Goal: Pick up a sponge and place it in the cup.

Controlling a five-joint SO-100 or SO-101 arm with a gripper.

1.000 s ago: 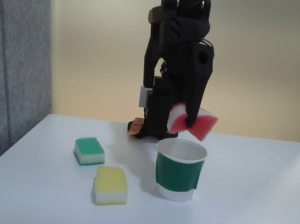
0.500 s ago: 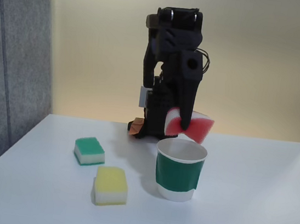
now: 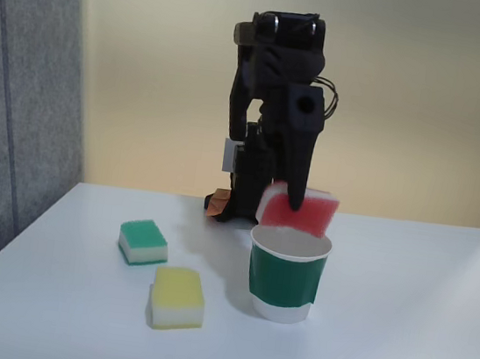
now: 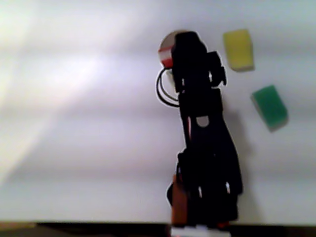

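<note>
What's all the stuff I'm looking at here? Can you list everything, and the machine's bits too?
Small rectangular red sponge with a white layer: one, red and white, let go at the cup's mouth.
White paper cup with a wide dark green band: one, white and green, upright on the table, right of the other sponges in the fixed view.
Green-and-white sponge: one, lying on the table, left of the cup.
Yellow-and-white sponge: one, lying on the table, nearer the camera than the green one.
White table: one, under everything.
Grey fabric panel: one, at the left edge.
Black robot arm: one, behind the cup.
Claw: one, black, letting go of the red sponge.
</note>
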